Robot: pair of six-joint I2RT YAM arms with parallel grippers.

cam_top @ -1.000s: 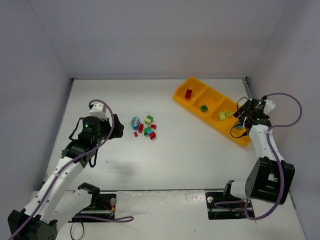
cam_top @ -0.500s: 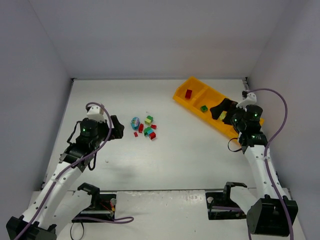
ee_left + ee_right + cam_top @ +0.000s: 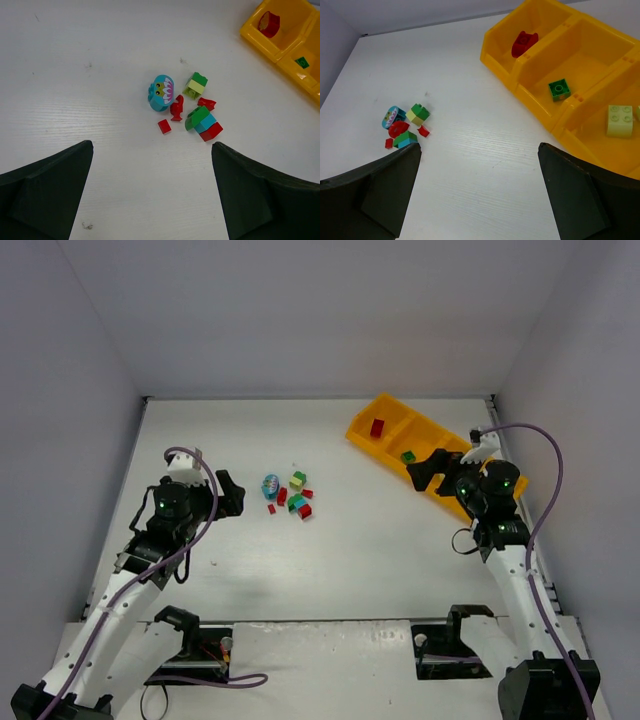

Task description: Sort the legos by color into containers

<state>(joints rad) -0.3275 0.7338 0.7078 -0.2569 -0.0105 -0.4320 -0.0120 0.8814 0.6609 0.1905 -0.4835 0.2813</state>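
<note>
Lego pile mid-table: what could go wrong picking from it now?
1. The small plastic bricks lie touching; a wide grasp may take two colours or scatter neighbours.
2. The dark green, teal-blue and red bricks look clipped together; dropped as one, they would mix colours in the long orange-yellow plastic tray.
3. The small flat red piece sits low, so a grasp may slide over it.

It looks like a robotics lab cell: plain pale walls [image 3: 300,310] box in a white counter [image 3: 380,540] at nine, twelve and three o'clock; two cabled robot arms [image 3: 130,580] are bolted down at six.
</note>
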